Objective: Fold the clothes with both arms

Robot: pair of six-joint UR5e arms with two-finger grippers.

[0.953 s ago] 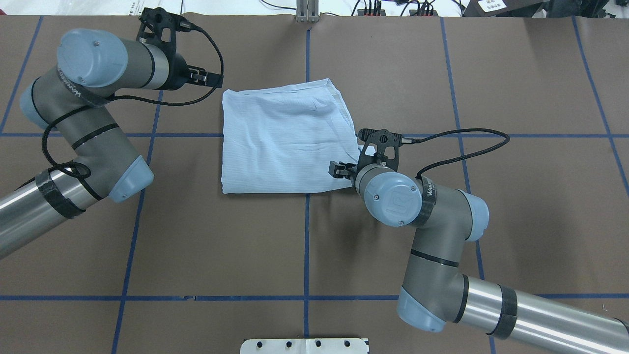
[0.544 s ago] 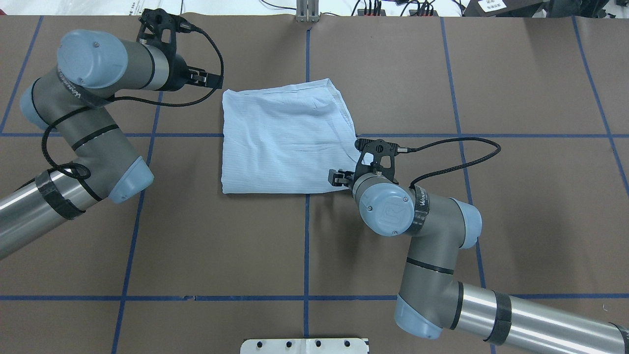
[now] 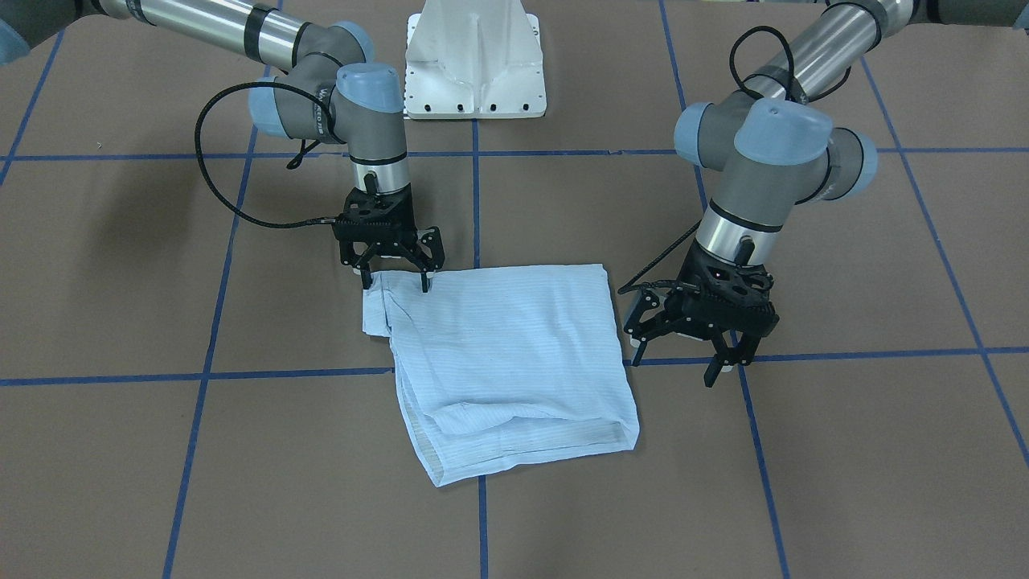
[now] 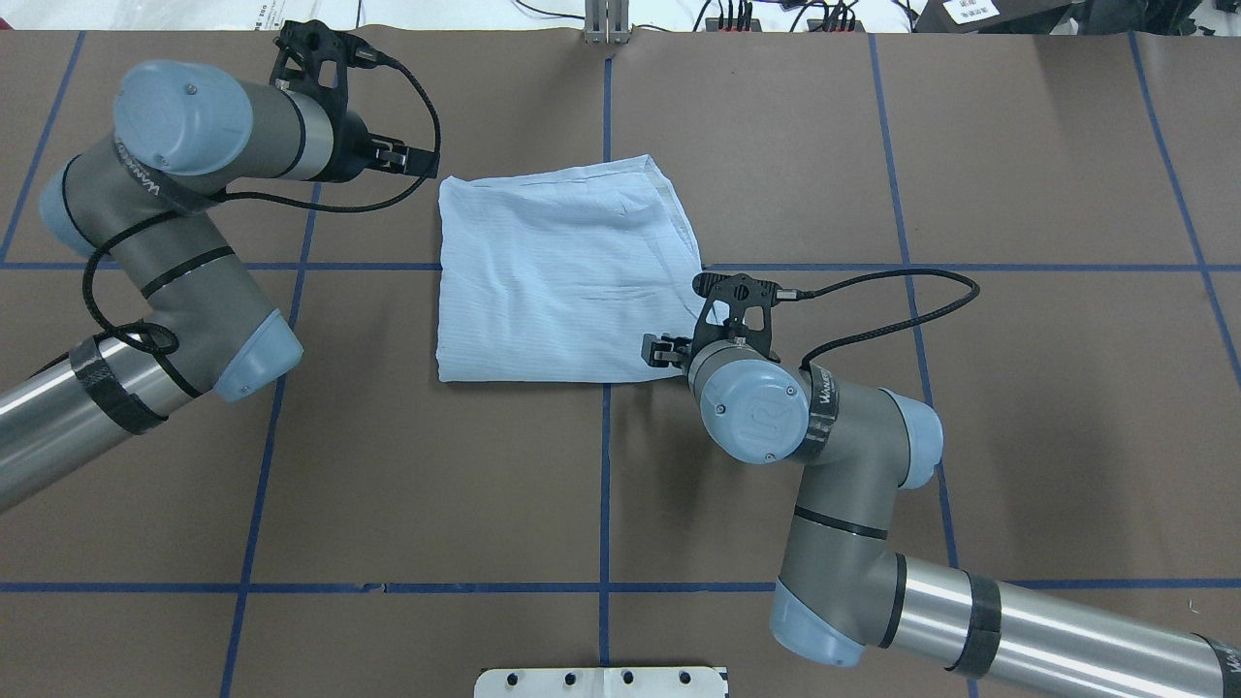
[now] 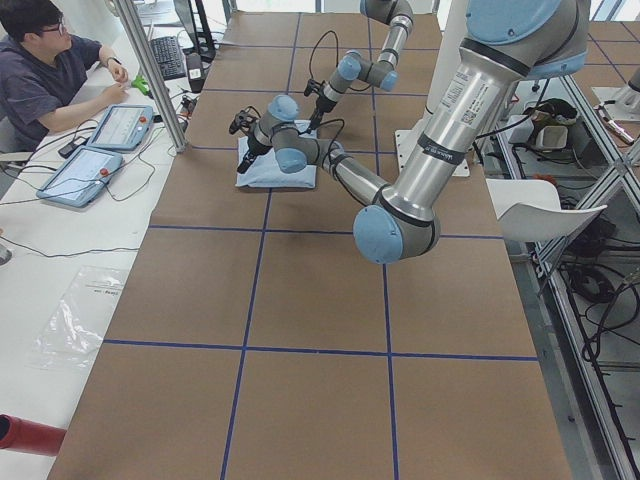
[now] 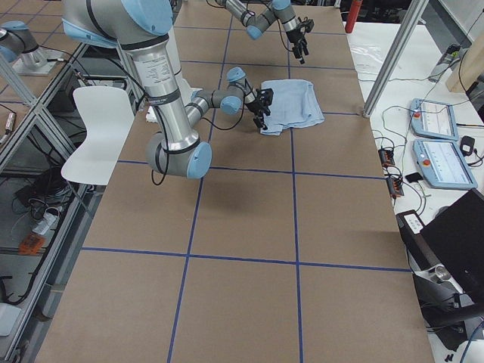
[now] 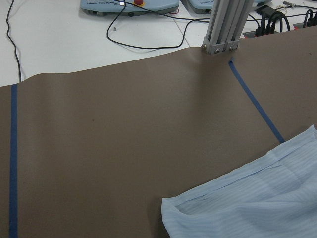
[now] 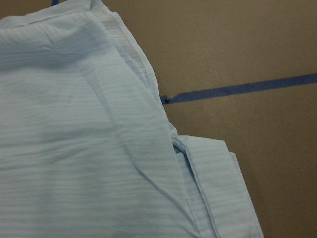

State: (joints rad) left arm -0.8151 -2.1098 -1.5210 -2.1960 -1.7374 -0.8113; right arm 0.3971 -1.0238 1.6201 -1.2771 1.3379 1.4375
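The shirt (image 3: 506,354) lay folded square on the table (image 3: 241,450). The right gripper (image 3: 395,283) straddled its near corner, spread wide and empty, probably to pinch it. The left gripper (image 3: 674,362) hovered alongside, also spread and empty.

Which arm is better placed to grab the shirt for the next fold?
Probably the right. The right gripper is open over a corner of the shirt. The left gripper, also open, hangs beside the shirt, over the table.

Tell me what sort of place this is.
Probably a robotics lab: a left arm and right arm over a table taped into a blue grid, control tablets on a side bench, a person seated there.
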